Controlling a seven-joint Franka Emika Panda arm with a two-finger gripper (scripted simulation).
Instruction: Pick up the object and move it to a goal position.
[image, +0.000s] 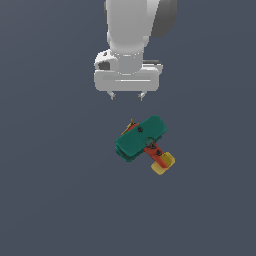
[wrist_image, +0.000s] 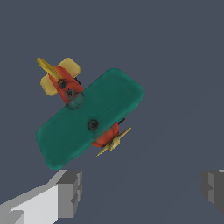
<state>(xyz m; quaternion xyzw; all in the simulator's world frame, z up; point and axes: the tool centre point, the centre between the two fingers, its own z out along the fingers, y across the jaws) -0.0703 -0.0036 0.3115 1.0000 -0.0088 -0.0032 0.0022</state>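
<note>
The object is a small toy airplane (image: 142, 139) lying on the dark grey floor, with a broad teal-green wing block, a red-orange body and a yellow tail pointing toward the exterior view's lower right. In the wrist view the airplane (wrist_image: 89, 117) fills the middle, its yellow propeller nearest my fingers. My gripper (image: 127, 95) hangs above and behind it, apart from it, with the jaws wide open and nothing between them. The wrist view shows my gripper (wrist_image: 141, 188) with one grey fingertip (wrist_image: 70, 188) at each side.
A plain dark grey surface (image: 50, 190) stretches all around the airplane. The white arm (image: 130, 35) rises out of frame at the top of the exterior view.
</note>
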